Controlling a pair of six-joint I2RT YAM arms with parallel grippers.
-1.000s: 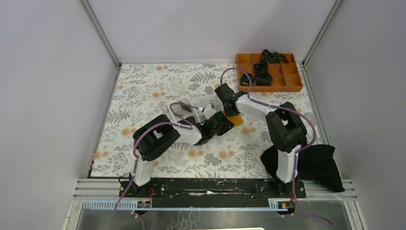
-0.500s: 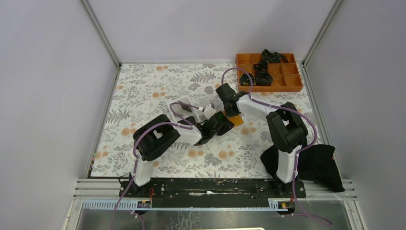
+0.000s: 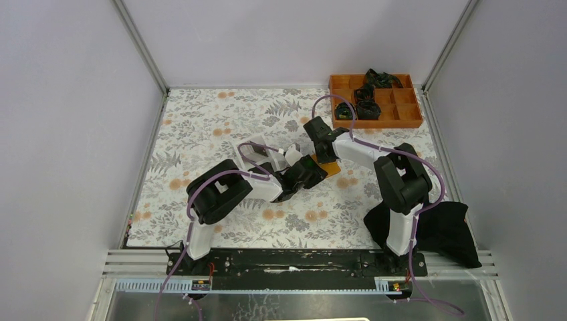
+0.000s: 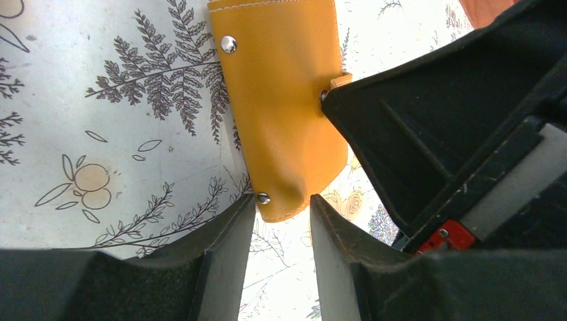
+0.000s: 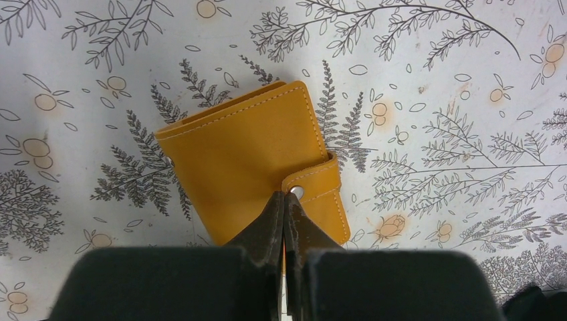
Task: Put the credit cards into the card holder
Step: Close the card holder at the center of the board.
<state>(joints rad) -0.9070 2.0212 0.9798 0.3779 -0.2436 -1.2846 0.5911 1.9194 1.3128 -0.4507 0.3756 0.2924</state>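
The card holder (image 5: 244,160) is an orange-tan wallet, folded shut and lying flat on the floral table cover. It also shows in the left wrist view (image 4: 281,93) and, partly hidden by both grippers, in the top view (image 3: 330,168). My right gripper (image 5: 285,195) is shut, and its tips rest on the wallet's face at the clasp snap (image 5: 296,192). In the top view the right gripper (image 3: 323,158) is right above the wallet. My left gripper (image 4: 282,200) is open and straddles the wallet's near corner, low over the table. No credit cards show in any view.
A white rectangular box (image 3: 256,152) stands just left of the grippers. The large orange compartment tray (image 3: 406,122) with black items sits at the back right. A black cloth (image 3: 438,227) lies by the right arm's base. Frame posts and walls close in the table.
My right gripper has shifted slightly to the right over the wallet. The left arm and the wallet have not visibly moved.
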